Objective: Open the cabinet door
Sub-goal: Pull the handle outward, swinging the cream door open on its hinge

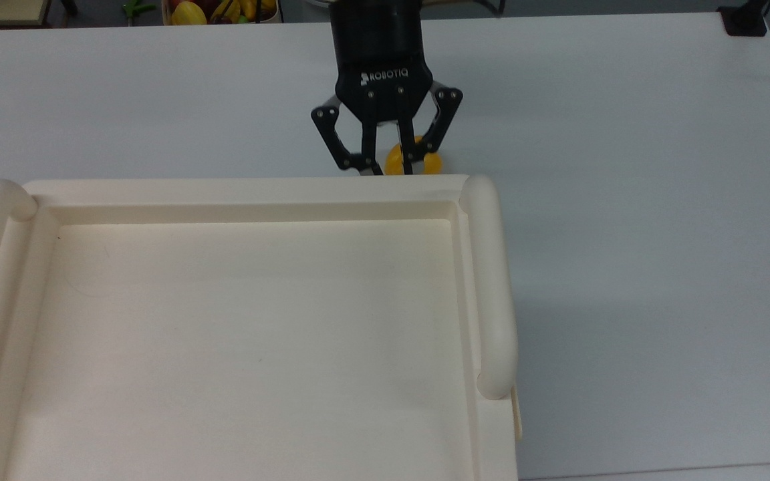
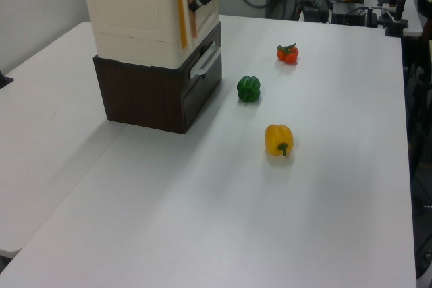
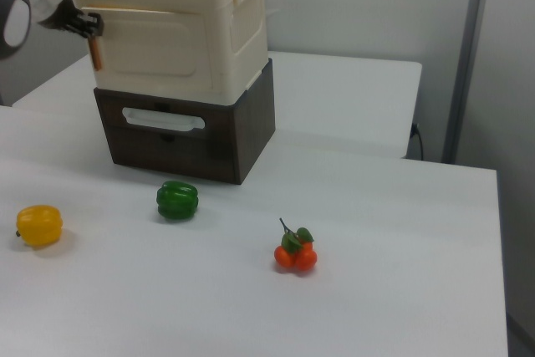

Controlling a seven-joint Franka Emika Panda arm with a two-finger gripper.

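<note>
Going by the right view, left to right:

yellow pepper (image 3: pixel 39 225): sitting on the table (image 3: pixel 401 206), well away from the cabinet. Not my concern.

gripper (image 3: pixel 90 27): that's me, up at the door's free edge on the right view's left. My fingers are pulled in close together, and as far as I can tell they're pinched on the handle rather than just resting against it.

handle (image 3: pixel 96 54): a thin orange strip running down from my fingertips, right along the door's edge.

door (image 3: pixel 159 46): the cream panel on the front of the white upper box, above the dark drawer unit (image 3: pixel 180 140). From here it looks almost flush. In the left view, though, the handle edge stands a little off the box, so I'd call it cracked open.

green pepper (image 3: pixel 177 200): on the table just in front of the drawer unit. It's low down, so I don't think the door would hit it.

tomatoes (image 3: pixel 294 252): further to the right view's right, well clear.

done so far: I've reached the handle and seem to have a grip on it, and the door is just off its frame.

left to do: pretty much the whole swing, I reckon. I need to pull outward in an arc around the hinge side and not let the thin strip slip out of my pinch.
</note>
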